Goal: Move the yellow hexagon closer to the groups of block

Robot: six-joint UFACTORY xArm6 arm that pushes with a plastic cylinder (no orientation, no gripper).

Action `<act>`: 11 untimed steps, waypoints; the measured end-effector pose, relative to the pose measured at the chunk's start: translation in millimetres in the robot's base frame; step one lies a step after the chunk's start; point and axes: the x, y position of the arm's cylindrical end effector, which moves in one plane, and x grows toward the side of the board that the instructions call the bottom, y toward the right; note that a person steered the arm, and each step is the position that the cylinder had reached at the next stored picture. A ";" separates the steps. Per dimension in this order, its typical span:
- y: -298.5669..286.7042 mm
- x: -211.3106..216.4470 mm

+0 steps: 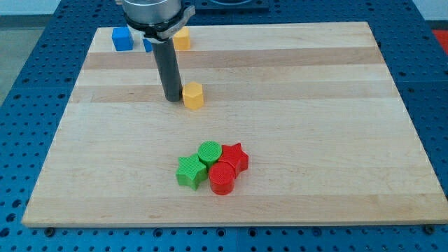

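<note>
The yellow hexagon (193,95) sits on the wooden board (315,140) in its upper middle. My tip (172,99) rests on the board just to the hexagon's left, close to or touching it. A tight group lies toward the view's bottom centre: a green cylinder (209,152), a red star (236,157), a green star (190,171) and a red cylinder (222,178). The hexagon is well above this group.
A blue cube (122,39) sits at the board's top left. A second blue block (148,45) is mostly hidden behind the rod. Another yellow block (182,39) lies at the top just right of the rod.
</note>
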 end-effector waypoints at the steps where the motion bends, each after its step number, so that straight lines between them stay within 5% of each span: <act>1: 20.1 -1.9; 5: 112.5 -28.1; 11: 113.4 78.5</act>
